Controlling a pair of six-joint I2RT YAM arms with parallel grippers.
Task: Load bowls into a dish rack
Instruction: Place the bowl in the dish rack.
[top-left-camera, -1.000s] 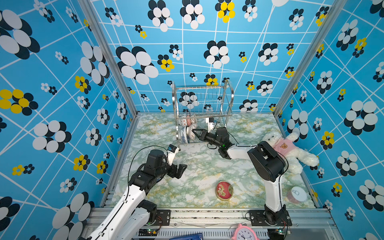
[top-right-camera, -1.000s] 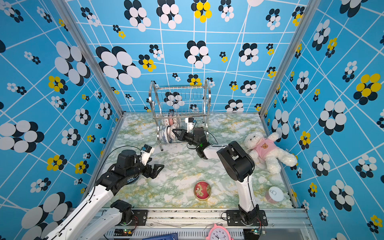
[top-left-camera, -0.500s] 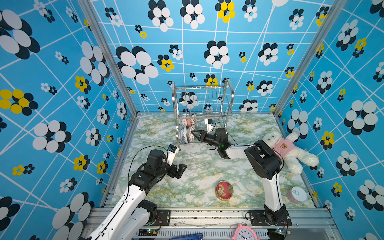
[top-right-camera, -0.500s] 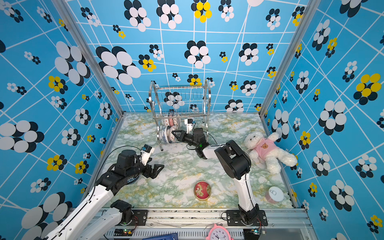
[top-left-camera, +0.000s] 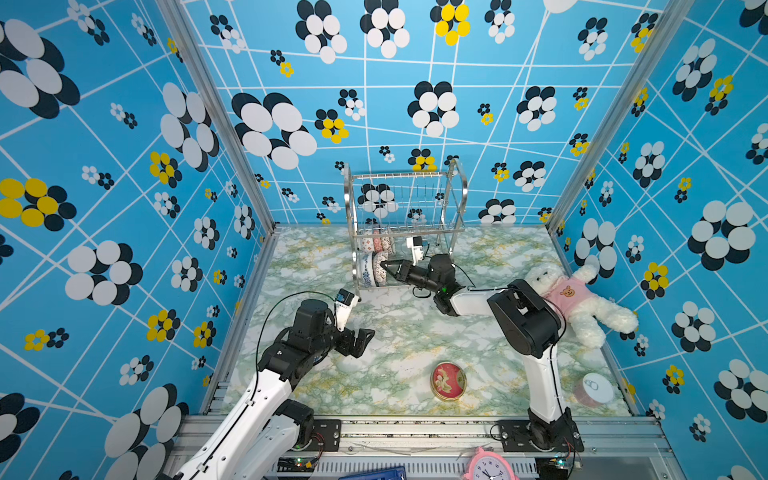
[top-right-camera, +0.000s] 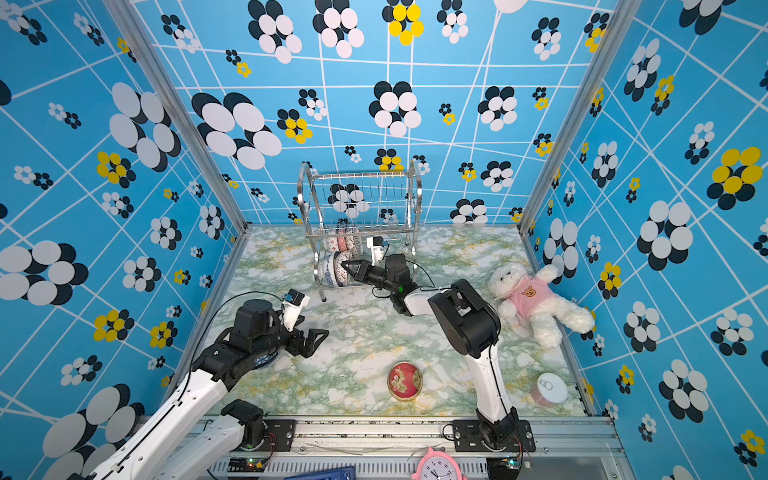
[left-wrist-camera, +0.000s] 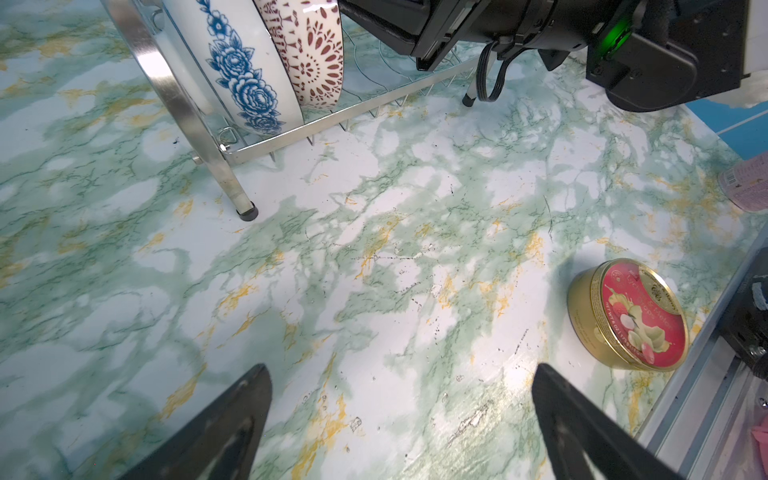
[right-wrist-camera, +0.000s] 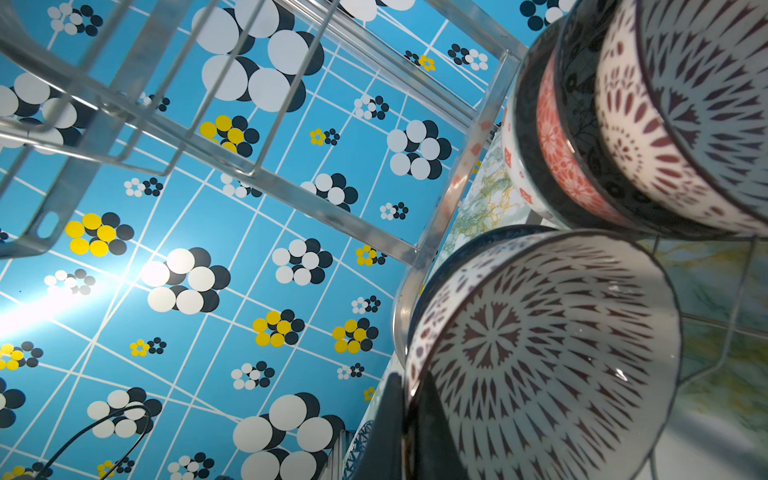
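The right gripper (top-left-camera: 384, 266) reaches into the bottom tier of the rack (top-left-camera: 399, 176) from its open long side, and its jaws are closed on the rim of a red-patterned bowl (right-wrist-camera: 540, 353), one finger outside the wall and one inside; that grip keeps the bowl on edge so it can sit between the slot wires. It stands just beside the blue bowl (left-wrist-camera: 241, 70), which is up against the end frame, and behind them the rear bowls (right-wrist-camera: 623, 124) stand packed on edge in a row. Crowding them at one end leaves the wires on the arm's side of the tier bare, which I judge to be the gripper's way out. Room is tight: the upper tier runs close over the wrist and the rear bowls sit near the fingers, so letting go and drawing straight back along the arm's line looks safest, while a sideways swing could catch a rim and tip the bowl. The left gripper (left-wrist-camera: 399, 370) hangs over the bare table (left-wrist-camera: 374, 249), jaws wide apart and empty, well apart from the rack's foot and the tin (left-wrist-camera: 627, 316). Only one bowl, blue-patterned and partly hidden by the left arm, shows loose on the table, so loading seems near its end
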